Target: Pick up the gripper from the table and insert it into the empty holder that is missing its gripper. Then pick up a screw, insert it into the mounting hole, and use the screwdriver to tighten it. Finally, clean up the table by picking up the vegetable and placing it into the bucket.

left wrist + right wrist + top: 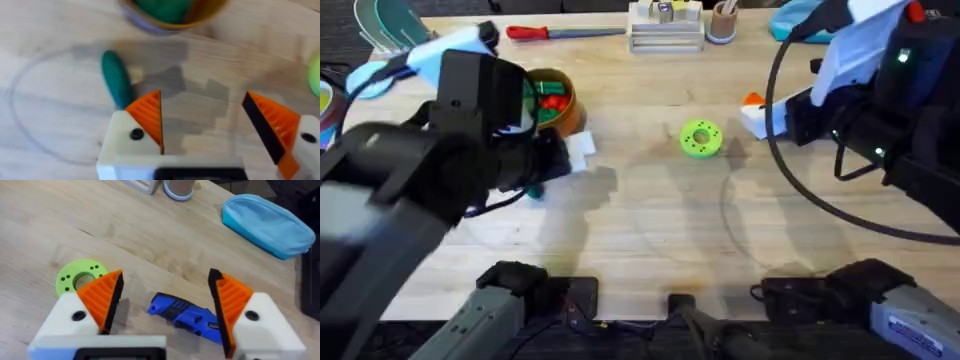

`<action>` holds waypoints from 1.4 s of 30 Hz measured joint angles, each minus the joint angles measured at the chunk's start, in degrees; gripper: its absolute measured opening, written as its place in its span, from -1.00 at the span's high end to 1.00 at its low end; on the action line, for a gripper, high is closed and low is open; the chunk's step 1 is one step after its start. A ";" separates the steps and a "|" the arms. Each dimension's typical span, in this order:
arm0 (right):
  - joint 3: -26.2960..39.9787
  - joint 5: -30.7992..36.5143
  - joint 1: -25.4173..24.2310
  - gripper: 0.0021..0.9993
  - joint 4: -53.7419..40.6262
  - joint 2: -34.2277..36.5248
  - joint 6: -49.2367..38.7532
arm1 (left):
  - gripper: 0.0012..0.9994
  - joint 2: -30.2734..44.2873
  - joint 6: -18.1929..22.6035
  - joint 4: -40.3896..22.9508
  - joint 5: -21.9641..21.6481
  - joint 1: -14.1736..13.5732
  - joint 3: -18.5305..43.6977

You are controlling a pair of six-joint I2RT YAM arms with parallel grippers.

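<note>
The small dark-green glossy oblong toy vegetable (116,80) lay on the pale wooden table (650,230), near the round tan-orange bucket (170,15). The left gripper (205,120) hung released above it. The right gripper (165,300) was spread wide over the chunky bright-blue utility knife (187,317), beside a light-green holed disc (80,276).

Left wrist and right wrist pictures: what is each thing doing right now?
Left gripper: open, hovering over bare table.
Right gripper: open, above the utility knife.
Dark-green glossy oblong toy vegetable: lying on the table, outside the bucket.
Round tan-orange bucket: upright, green things inside.
Chunky bright-blue utility knife: lying on the table, not gripped.
</note>
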 joint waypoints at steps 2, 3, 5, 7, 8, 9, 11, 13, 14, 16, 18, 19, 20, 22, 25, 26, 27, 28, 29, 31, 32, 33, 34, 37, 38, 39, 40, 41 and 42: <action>0.00 0.00 0.00 -0.98 0.00 0.00 -0.01 | -0.99 2.98 -2.39 -0.23 -0.76 2.85 0.00; 0.00 0.00 0.00 -0.98 -0.02 0.00 0.00 | -0.99 4.52 -3.31 -0.23 -1.00 4.34 0.00; 0.00 0.00 0.00 -0.98 -0.02 0.00 -0.01 | -0.99 7.13 -4.57 -0.26 -1.40 6.69 0.00; 0.00 0.00 0.00 -0.99 -0.02 0.00 -0.01 | -0.99 9.48 -5.30 -0.21 -2.03 8.77 0.00; 0.00 0.00 0.00 -0.98 -0.02 0.00 -0.01 | -0.99 10.55 -5.56 -0.13 -2.26 9.73 0.00; 0.00 0.00 0.00 -0.99 -0.02 0.00 -0.01 | -0.99 11.63 -5.77 0.13 -2.52 10.72 0.00; 0.00 0.01 0.00 -0.98 -0.04 0.00 -0.01 | -0.99 13.51 -6.05 0.74 -3.20 12.30 0.00; 0.00 0.02 0.00 -0.99 -0.04 0.00 0.01 | -0.99 15.43 -6.27 1.20 -3.80 13.58 0.00; 0.00 0.01 0.00 -0.99 -0.04 0.00 -0.01 | -0.98 16.51 -6.41 1.25 -4.02 14.07 0.00; 0.00 0.02 0.00 -0.98 -0.04 0.00 -0.01 | -0.97 18.68 -6.44 1.25 -4.28 14.44 0.00; 0.00 0.02 0.00 -0.99 -0.04 0.00 -0.01 | -0.98 21.23 -6.44 1.38 -4.25 14.46 0.00; 0.00 0.00 0.00 -0.98 -0.04 0.00 -0.01 | -0.99 22.30 -6.44 1.66 -4.02 14.46 0.00; 0.00 0.01 0.00 -0.98 -0.04 0.00 0.00 | -0.99 23.25 -6.44 2.22 -3.78 14.51 0.00; 0.00 0.02 0.00 -0.98 -0.04 0.00 -0.01 | -0.91 24.86 -6.47 3.50 -3.40 14.67 0.00; 0.00 0.00 0.00 -0.98 -0.04 0.00 0.00 | -0.42 25.61 -6.86 4.29 -3.30 14.68 0.00; 0.00 0.00 0.00 -0.98 -0.04 0.00 -0.01 | -0.11 25.62 -6.88 4.31 -3.34 14.68 0.00; 0.00 0.00 0.00 -0.98 -0.04 0.00 -0.01 | 0.23 25.60 -6.86 4.27 -3.40 14.68 0.00; 0.00 0.00 0.00 -0.98 -0.03 0.00 -0.01 | 0.52 25.60 -6.87 4.27 -3.41 14.69 0.01; 0.00 0.01 0.00 -0.98 -0.04 0.00 -0.01 | 0.82 25.56 -6.87 4.27 -3.59 14.70 0.10; 0.00 0.00 0.00 -0.98 -0.04 0.00 0.01 | 0.97 25.43 -6.84 4.18 -3.50 14.82 0.29; 0.00 0.01 0.00 -0.98 -0.04 0.00 0.00 | 0.96 25.46 -6.86 3.74 -3.44 14.84 0.38; 0.00 0.00 0.00 -0.98 -0.04 0.00 -0.01 | 0.96 25.46 -6.85 2.55 -3.36 14.84 0.65; 0.00 0.02 0.00 -0.98 -0.04 0.00 -0.01 | 0.96 25.46 -6.84 1.12 -3.29 14.84 1.01; 0.00 0.00 0.00 -0.99 -0.06 0.00 -0.01 | 0.96 25.48 -6.84 -6.55 -2.54 14.84 4.44; 0.00 0.02 0.00 -0.99 -0.04 0.00 -0.01 | 0.96 25.51 -6.88 -9.12 -2.17 14.84 6.30; 0.00 0.00 0.00 -0.98 -0.03 0.00 -0.01 | 0.96 25.52 -6.84 -11.78 -1.89 14.84 8.80; 0.00 0.01 0.00 -0.98 -0.06 0.00 -0.01 | 0.96 25.57 -6.86 -14.12 -1.70 14.84 11.26; 0.00 0.00 0.00 -0.99 -0.04 0.00 -0.01 | 0.96 25.57 -6.84 -16.24 -1.52 14.84 14.16; 0.00 0.00 0.00 -0.98 -0.04 0.00 -0.01 | 0.96 25.57 -6.86 -18.11 -1.42 14.84 17.24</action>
